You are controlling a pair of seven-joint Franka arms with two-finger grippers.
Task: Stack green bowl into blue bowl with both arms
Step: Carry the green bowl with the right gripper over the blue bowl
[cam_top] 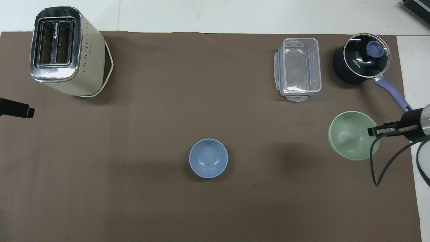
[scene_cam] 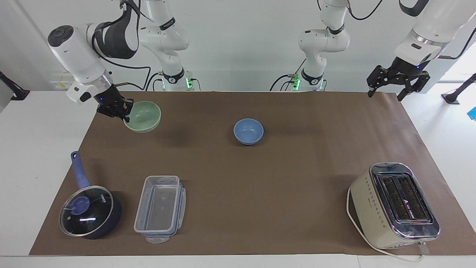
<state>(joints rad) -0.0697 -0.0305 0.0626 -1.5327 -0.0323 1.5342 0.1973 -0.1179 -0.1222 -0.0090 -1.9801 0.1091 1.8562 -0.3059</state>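
My right gripper (scene_cam: 125, 112) (cam_top: 372, 131) is shut on the rim of the green bowl (scene_cam: 143, 117) (cam_top: 352, 136) and holds it in the air, slightly tilted, over the mat at the right arm's end of the table. The blue bowl (scene_cam: 248, 131) (cam_top: 208, 158) stands upright on the middle of the brown mat, with nothing in it. My left gripper (scene_cam: 398, 82) (cam_top: 18, 111) hangs open and raised over the mat's edge at the left arm's end, with nothing in it.
A cream toaster (scene_cam: 395, 204) (cam_top: 65, 50) stands farther from the robots at the left arm's end. A clear plastic container (scene_cam: 160, 208) (cam_top: 298, 69) and a dark blue lidded saucepan (scene_cam: 89, 210) (cam_top: 362, 62) stand farther out at the right arm's end.
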